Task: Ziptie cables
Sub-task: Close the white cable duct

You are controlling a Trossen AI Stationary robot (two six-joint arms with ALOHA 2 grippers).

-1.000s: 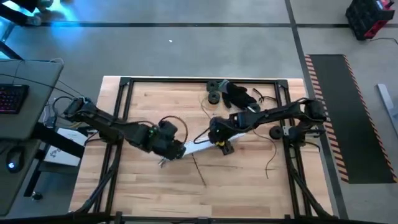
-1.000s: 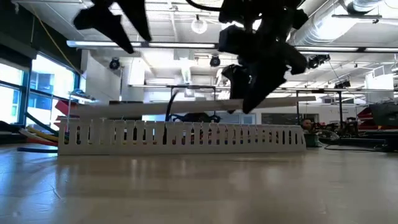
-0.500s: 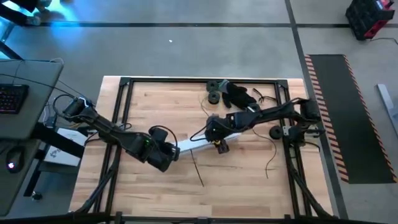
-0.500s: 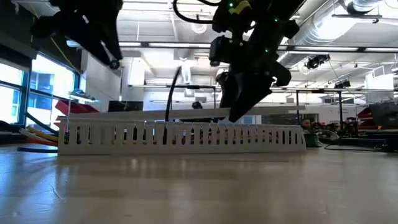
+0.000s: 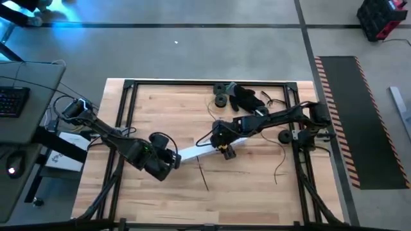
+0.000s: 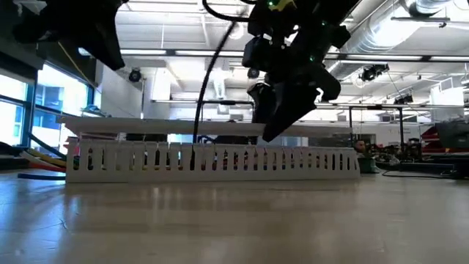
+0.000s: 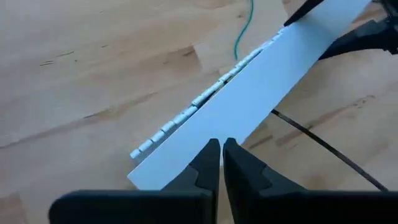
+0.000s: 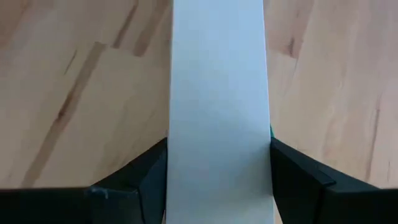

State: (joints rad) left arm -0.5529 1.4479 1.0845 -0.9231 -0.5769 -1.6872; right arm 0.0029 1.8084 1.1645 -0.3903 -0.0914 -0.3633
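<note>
1. On the wooden desk [image 5: 160, 199], the cables [image 5: 204, 177] lie loose: a thin dark strand runs toward the near edge just below a flat white strip [image 5: 196, 151], and a green wire [image 7: 244, 28] shows beside the strip's slotted companion in the left wrist view.
2. The flat white strip stretches slantwise across the middle of the desk, lifted above a white slotted channel [image 6: 212, 158] that stands on the desk in the low view.
3. The right gripper [image 5: 221, 136] has its fingers [image 8: 146, 171] spread to the strip's full width and pressed against both long edges, clamping it.
4. The left gripper [image 5: 172, 159] sits at the strip's other end; its fingers [image 7: 208, 163] are drawn nearly together, only a thin slit between them, their tips in the air above the strip's end. They do not pinch it.
5. More thin wires [image 5: 281, 163] trail under the right arm, well apart from the strip.
6. A black lumpy heap [image 5: 243, 97] with round black parts lies at the far edge.
</note>
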